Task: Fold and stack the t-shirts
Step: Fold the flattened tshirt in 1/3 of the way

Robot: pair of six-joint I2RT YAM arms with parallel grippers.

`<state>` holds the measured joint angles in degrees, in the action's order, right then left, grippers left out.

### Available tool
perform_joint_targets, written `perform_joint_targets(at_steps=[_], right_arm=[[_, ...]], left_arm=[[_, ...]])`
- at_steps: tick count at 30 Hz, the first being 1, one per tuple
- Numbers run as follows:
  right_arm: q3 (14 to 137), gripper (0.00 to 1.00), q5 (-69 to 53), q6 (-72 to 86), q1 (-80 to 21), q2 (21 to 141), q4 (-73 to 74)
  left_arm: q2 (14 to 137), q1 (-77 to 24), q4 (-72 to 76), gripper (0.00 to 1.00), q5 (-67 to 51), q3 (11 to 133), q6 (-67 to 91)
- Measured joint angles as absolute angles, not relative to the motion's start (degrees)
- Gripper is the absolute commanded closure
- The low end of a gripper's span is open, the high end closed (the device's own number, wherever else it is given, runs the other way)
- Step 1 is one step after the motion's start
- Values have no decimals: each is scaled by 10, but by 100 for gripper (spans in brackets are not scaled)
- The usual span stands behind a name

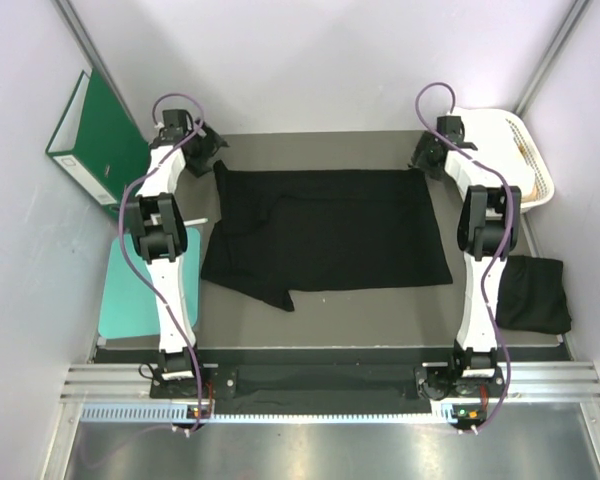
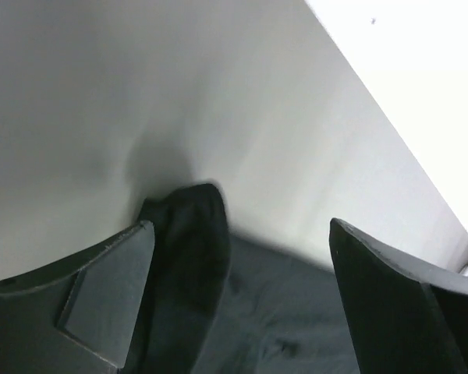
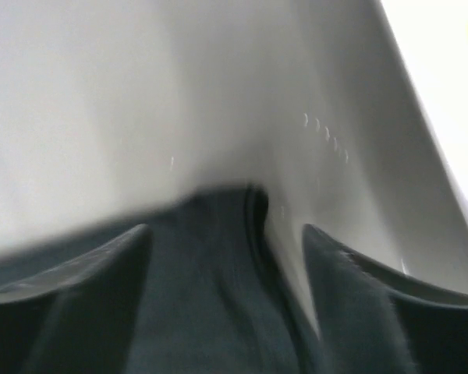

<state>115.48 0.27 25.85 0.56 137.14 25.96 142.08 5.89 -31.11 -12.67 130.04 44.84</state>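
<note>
One black t-shirt (image 1: 325, 235) lies spread flat over the middle of the table, its near left part folded over in a flap. My left gripper (image 1: 212, 150) hovers at the shirt's far left corner. In the left wrist view the gripper (image 2: 242, 312) stands wide open, and a raised fold of the cloth (image 2: 189, 257) lies beside the left finger (image 2: 101, 304), not pinched. My right gripper (image 1: 427, 155) is at the far right corner. In the right wrist view its jaws (image 3: 226, 304) are apart, with the shirt's edge (image 3: 210, 273) lying loose between them. A second black t-shirt (image 1: 533, 293) sits folded at the right.
A white plastic basket (image 1: 525, 155) stands at the back right, close behind the right arm. A green binder (image 1: 95, 135) leans against the left wall, and a teal mat (image 1: 130, 290) lies below it. The back wall is close in front of both grippers.
</note>
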Motion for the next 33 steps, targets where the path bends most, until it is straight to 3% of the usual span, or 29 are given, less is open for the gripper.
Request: perform_joint_targets(at_steps=[1,15,24,33], right_arm=[[1133,1,4,253,4,1355,250],[745,0,13,232,6,953,262],[536,7,18,258,6,846,361],[444,24,40,287,6,745,387]], left_arm=[[1408,59,-307,2,-126,1282,444],[955,59,-331,2,-167,807,339],[810,59,-412,2,-184,539,298],[731,59,-461,2,-176,495,273]])
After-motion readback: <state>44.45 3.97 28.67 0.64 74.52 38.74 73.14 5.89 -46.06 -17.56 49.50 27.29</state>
